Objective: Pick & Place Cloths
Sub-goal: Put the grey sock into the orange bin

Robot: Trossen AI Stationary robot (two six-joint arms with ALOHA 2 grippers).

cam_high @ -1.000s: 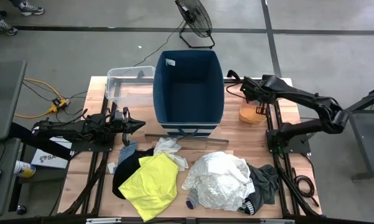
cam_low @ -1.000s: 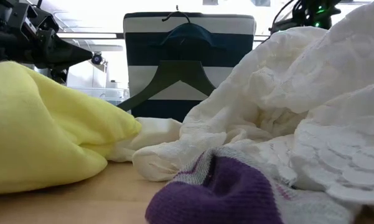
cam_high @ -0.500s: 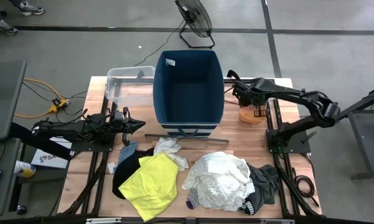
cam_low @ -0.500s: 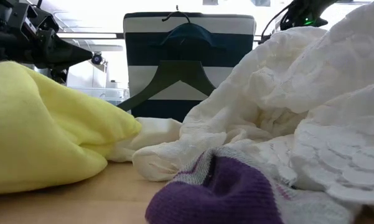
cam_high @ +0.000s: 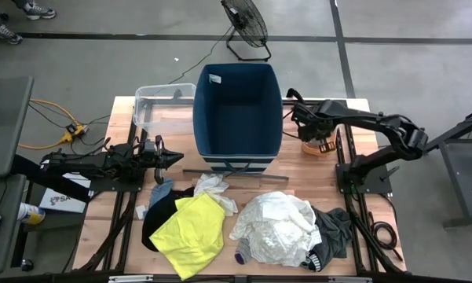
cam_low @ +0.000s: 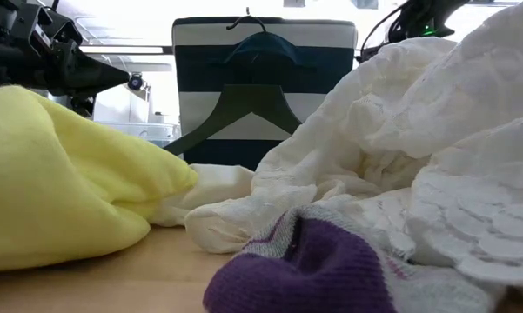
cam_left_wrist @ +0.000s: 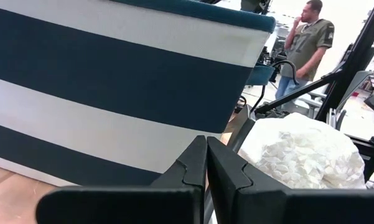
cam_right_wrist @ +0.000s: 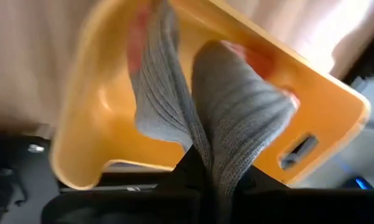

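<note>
One grey sock [cam_right_wrist: 227,118] was clamped between the shut fingers of the right gripper [cam_high: 298,112], draped up from the jaws in a lengthwise fold, above the orange tub [cam_right_wrist: 99,118] beside the dark-blue bin [cam_high: 237,110]. Left gripper [cam_high: 173,156] was held clenched, empty, near the bin's striped wall.

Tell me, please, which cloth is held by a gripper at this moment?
The grey sock: the right gripper is shut on it above the orange tub. All other cloths lie on the table.
</note>
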